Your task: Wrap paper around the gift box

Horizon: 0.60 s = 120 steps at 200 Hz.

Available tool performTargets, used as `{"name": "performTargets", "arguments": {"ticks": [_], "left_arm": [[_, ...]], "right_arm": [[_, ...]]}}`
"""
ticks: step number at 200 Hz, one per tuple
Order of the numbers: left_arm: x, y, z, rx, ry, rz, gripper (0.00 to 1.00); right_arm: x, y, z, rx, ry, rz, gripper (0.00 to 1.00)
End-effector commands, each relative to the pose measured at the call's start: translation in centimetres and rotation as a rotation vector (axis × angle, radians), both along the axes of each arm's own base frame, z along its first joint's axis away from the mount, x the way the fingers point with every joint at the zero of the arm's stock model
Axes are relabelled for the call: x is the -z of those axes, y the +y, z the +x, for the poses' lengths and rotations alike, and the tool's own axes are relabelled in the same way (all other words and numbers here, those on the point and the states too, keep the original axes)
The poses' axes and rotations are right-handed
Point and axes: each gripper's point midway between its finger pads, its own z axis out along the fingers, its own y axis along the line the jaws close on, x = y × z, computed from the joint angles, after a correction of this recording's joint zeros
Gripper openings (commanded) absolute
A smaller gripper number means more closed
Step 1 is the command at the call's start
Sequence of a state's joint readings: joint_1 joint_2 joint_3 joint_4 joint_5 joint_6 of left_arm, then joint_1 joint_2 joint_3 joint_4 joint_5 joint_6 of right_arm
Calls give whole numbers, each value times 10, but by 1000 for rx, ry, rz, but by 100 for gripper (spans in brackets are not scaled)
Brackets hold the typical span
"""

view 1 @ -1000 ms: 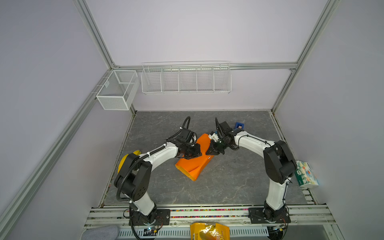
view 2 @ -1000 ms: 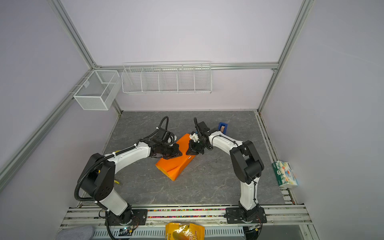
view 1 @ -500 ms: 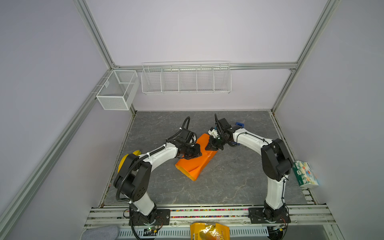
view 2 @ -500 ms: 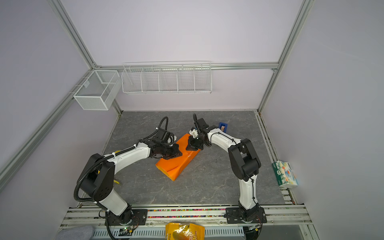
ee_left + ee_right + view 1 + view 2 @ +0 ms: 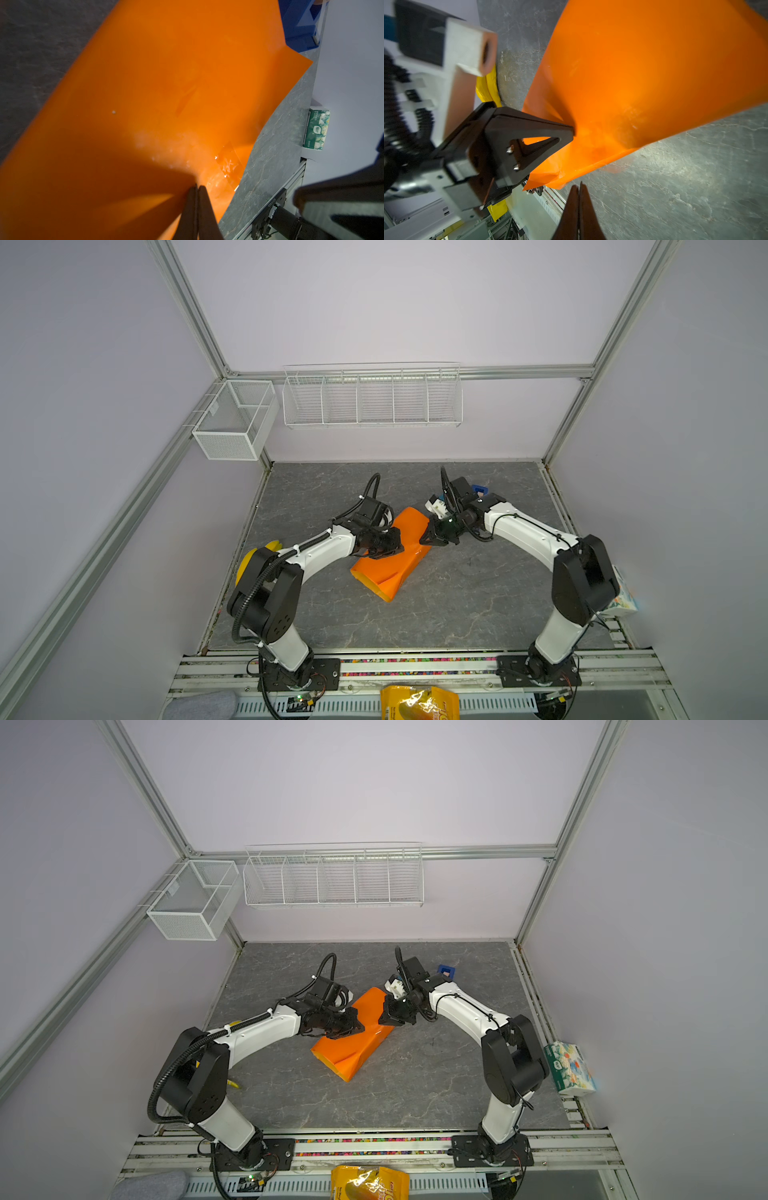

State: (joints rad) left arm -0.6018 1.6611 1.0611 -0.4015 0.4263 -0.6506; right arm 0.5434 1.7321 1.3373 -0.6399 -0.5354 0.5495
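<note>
paper (image 5: 386, 576), centre frame on the worktop (image 5: 457, 597), looks thin, light and springy, likely slippery, best pinched at a free edge; closed left hand (image 5: 397, 546) presses it, closed right hand (image 5: 428, 540) holds nothing beside it.

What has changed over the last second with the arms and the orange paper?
The right gripper nudged in toward the paper, then drew back a little to its edge. Nothing was taken hold of or let go. The left gripper stayed shut, pressed on the paper, which barely shifted.
</note>
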Motion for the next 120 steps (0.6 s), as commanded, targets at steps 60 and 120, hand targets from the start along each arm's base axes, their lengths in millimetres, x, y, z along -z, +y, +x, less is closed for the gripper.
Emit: {"name": "performTargets", "arguments": {"ticks": [60, 120], "left_arm": [[49, 23, -26, -7, 139, 143, 0], [49, 23, -27, -6, 141, 144, 0]], "right_arm": [[40, 7, -2, 21, 68, 9, 7], [57, 8, -4, 19, 100, -6, 7]]}}
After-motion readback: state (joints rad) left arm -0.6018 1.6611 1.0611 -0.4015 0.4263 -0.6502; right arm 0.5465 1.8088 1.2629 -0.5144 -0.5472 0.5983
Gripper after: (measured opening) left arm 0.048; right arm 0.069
